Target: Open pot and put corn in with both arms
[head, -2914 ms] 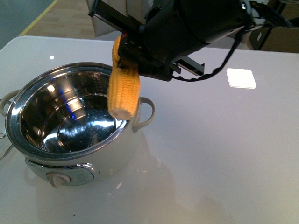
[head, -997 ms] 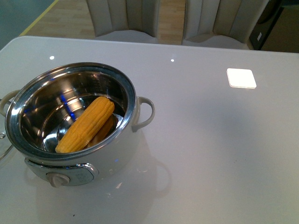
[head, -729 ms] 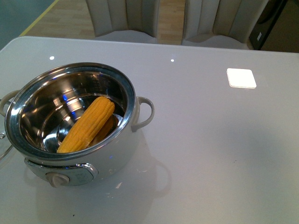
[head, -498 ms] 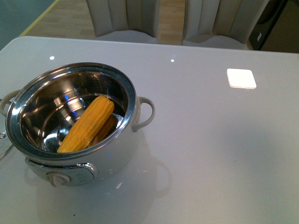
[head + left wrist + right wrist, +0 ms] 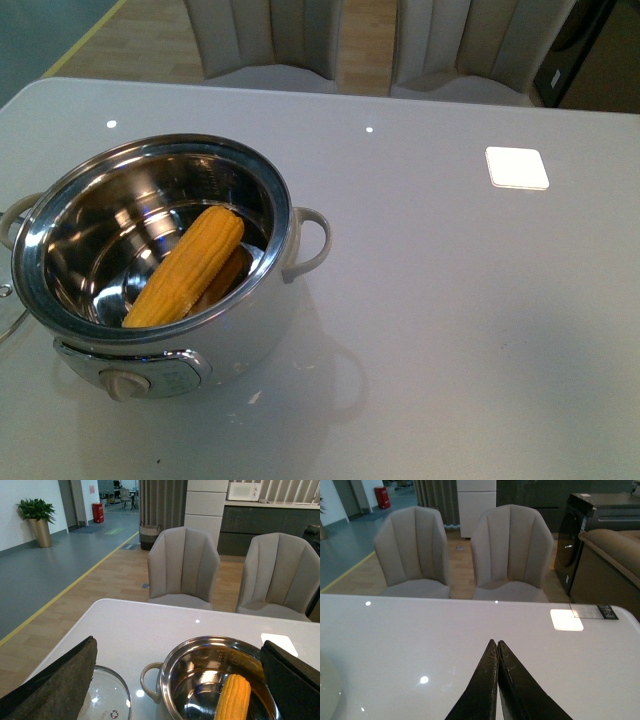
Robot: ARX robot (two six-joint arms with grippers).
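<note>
Front view: corn cob (image 5: 185, 268) leans inside pot (image 5: 262, 318) (lid (image 5: 107, 697) off) — may slide.
Left gripper (image 5: 175, 680): spread wide, empty.
Right gripper (image 5: 496, 677): closed, empty.

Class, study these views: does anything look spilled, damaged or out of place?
Nothing stands out. The corn lies slanted inside the open pot, and the glass lid lies on the table beside the pot.

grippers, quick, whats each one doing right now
Left gripper: open, holding nothing.
Right gripper: closed, holding nothing.
</note>
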